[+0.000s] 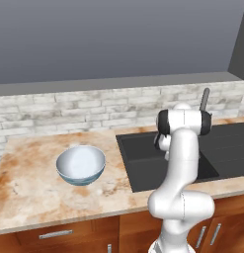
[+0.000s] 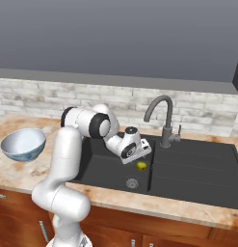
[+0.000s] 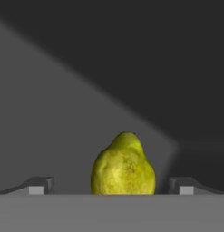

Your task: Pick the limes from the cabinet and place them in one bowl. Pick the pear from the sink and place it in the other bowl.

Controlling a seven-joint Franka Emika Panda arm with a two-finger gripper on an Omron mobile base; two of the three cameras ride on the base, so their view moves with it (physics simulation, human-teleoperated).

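The yellow-green pear (image 3: 123,165) lies on the floor of the dark grey sink (image 2: 197,169), just above the round drain (image 2: 132,183). My gripper (image 3: 111,186) is down inside the basin and open, one fingertip (image 3: 38,185) on each side of the pear, with gaps between them and the fruit. From the right base view the hand (image 2: 133,146) slants down towards the pear (image 2: 141,166). The other bowl (image 1: 80,164), deep and pale blue, stands on the counter left of the sink (image 1: 143,158). The limes and the cream bowl are out of view.
A curved grey tap (image 2: 161,118) rises behind the basin, to the right of the hand. The marbled counter (image 1: 29,188) runs left past the blue bowl (image 2: 23,144). A pale brick wall (image 1: 69,111) backs the counter.
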